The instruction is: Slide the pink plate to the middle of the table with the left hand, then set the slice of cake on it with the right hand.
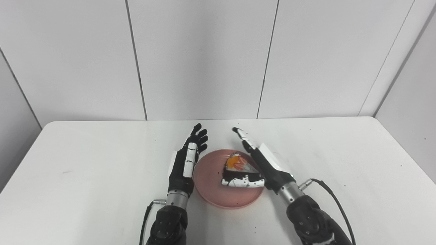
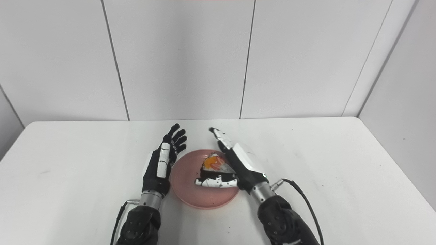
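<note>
I count two hands, one pink plate and one slice of cake on my white table (image 1: 85,163). Starting at the left, my left hand (image 1: 186,163) stands on edge just beside the plate's left rim, fingers stretched out and slightly fanned toward the far wall, holding nothing; whether it touches the rim I cannot tell. Next comes the pink plate (image 1: 211,190), sitting near the middle of the table, a little toward my side. It holds the single slice of cake (image 1: 238,166), which lies on the plate's right half: a dark wedge with an orange and white top, its narrow end toward the far left and its long axis running from there back toward the right near side. At the right, my right hand (image 1: 260,163) lies along the cake's right flank, fingers extended past it toward the wall, thumb stretched across the slice's near face, so the hand is spread around the cake rather than pinched shut on it.
</note>
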### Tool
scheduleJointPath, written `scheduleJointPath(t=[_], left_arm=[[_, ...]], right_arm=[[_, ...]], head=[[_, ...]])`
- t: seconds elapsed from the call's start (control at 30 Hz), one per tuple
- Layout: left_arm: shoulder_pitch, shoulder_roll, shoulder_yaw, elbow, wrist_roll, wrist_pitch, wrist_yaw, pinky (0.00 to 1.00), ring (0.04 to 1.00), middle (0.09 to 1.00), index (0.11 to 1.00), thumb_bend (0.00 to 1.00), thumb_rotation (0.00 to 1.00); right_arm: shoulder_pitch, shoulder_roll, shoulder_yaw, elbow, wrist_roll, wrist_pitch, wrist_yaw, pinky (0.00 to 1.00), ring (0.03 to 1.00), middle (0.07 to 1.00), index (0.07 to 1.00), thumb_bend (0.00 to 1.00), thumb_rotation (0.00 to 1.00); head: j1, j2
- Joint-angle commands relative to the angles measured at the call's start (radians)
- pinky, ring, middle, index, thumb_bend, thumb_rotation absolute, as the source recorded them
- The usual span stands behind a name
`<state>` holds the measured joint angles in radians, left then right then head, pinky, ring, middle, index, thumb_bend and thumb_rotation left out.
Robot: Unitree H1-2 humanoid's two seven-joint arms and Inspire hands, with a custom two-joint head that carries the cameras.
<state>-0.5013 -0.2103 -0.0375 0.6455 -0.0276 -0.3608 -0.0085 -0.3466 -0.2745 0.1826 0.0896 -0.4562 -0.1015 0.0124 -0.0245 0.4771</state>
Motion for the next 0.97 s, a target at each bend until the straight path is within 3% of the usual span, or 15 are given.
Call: scheduleJointPath(t=[0.0,0.03,0.1,0.2,0.4,0.63,0.93], left_arm=[[0.081,0.011,0.004,0.059,-0.012,-0.005,-0.009,0.9,0.904,0.91,0.902,0.67,1.0],[0.081,0.011,0.005,0.056,-0.016,0.0,-0.015,0.91,0.912,0.917,0.908,0.67,1.0],[0.078,0.013,0.007,0.059,-0.023,0.002,-0.023,0.92,0.922,0.924,0.913,0.67,1.0],[0.077,0.015,0.007,0.056,-0.022,0.019,-0.016,0.94,0.929,0.934,0.919,0.68,1.0],[0.088,0.02,-0.002,0.032,0.008,0.022,0.011,0.94,0.933,0.943,0.936,0.66,1.0],[0.105,0.031,-0.013,-0.013,0.028,0.062,0.019,1.0,0.992,0.992,0.983,0.68,1.0],[0.122,0.011,0.005,-0.054,0.014,0.114,0.037,1.0,0.99,0.997,0.995,0.63,1.0]], right_arm=[[-0.019,0.016,-0.042,0.006,0.063,-0.088,-0.047,0.98,0.99,1.0,1.0,0.65,0.61],[-0.016,0.025,-0.061,0.018,0.115,-0.111,-0.041,0.93,0.99,1.0,1.0,0.64,0.65],[-0.013,0.038,-0.093,0.049,0.192,-0.149,-0.035,0.92,0.997,1.0,1.0,0.63,0.64],[-0.007,0.051,-0.137,0.085,0.26,-0.162,-0.038,0.95,0.998,1.0,1.0,0.6,0.72],[-0.008,0.088,-0.206,0.143,0.388,-0.205,-0.034,0.97,0.996,1.0,1.0,0.55,0.71],[-0.019,0.111,-0.237,0.181,0.457,-0.157,-0.024,1.0,1.0,1.0,1.0,0.66,0.82],[-0.023,0.126,-0.235,0.189,0.512,-0.059,0.004,1.0,1.0,1.0,1.0,0.63,0.78]], head=[[0.0,0.001],[0.0,0.001],[-0.002,0.0],[-0.001,0.0],[0.002,0.004],[0.002,0.009],[-0.004,0.014]])
